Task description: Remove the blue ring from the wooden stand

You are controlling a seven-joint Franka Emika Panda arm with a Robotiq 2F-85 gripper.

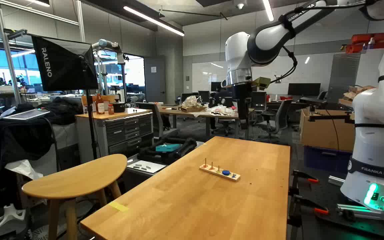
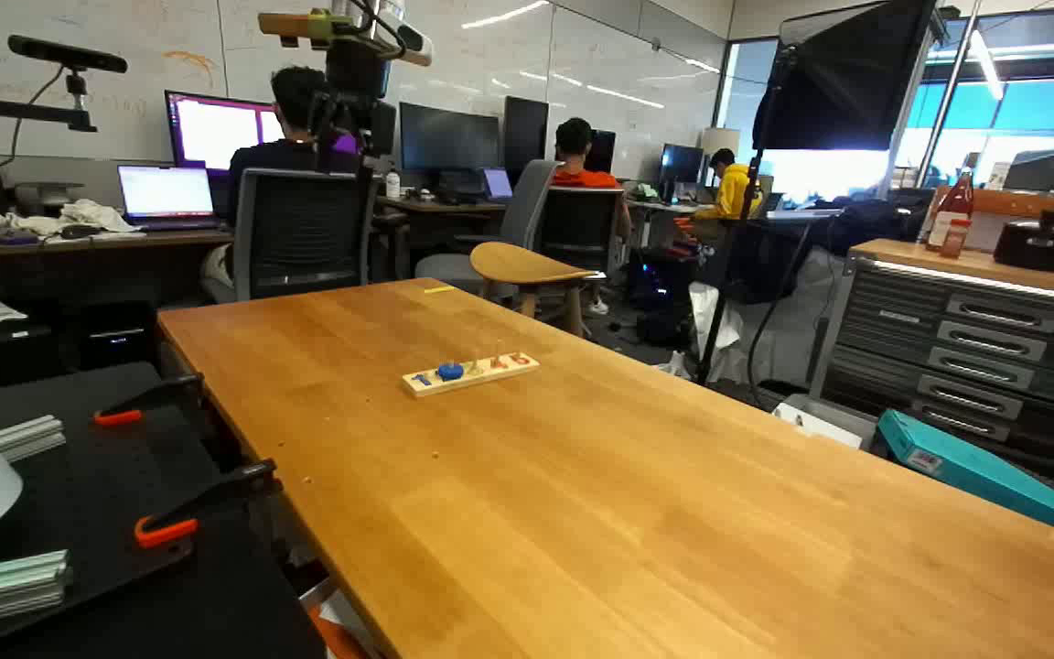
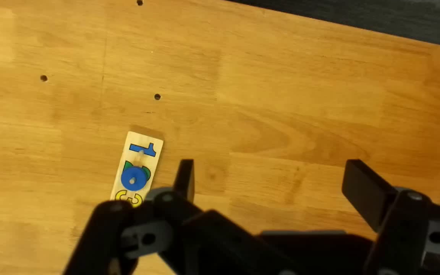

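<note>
The wooden stand [image 1: 215,171] is a small light-wood base with painted numbers and short upright pegs; it lies on the table in both exterior views [image 2: 472,377]. The blue ring [image 1: 225,172] is a round disc on the peg at the number 2, with the peg tip poking through; it also shows in an exterior view [image 2: 450,371] and in the wrist view [image 3: 139,176]. The other visible pegs are bare. My gripper [image 3: 269,168] is open and empty, high above the table [image 1: 243,123]. In the wrist view the stand [image 3: 151,162] lies left of my fingers, its lower end hidden by them.
The wooden tabletop [image 1: 178,203] has a few small dark holes. Black clamps with orange ends [image 2: 166,531] sit along the robot-side edge. A wooden stool [image 1: 75,176] stands beyond the table, and a softbox lamp [image 1: 65,63] stands behind it.
</note>
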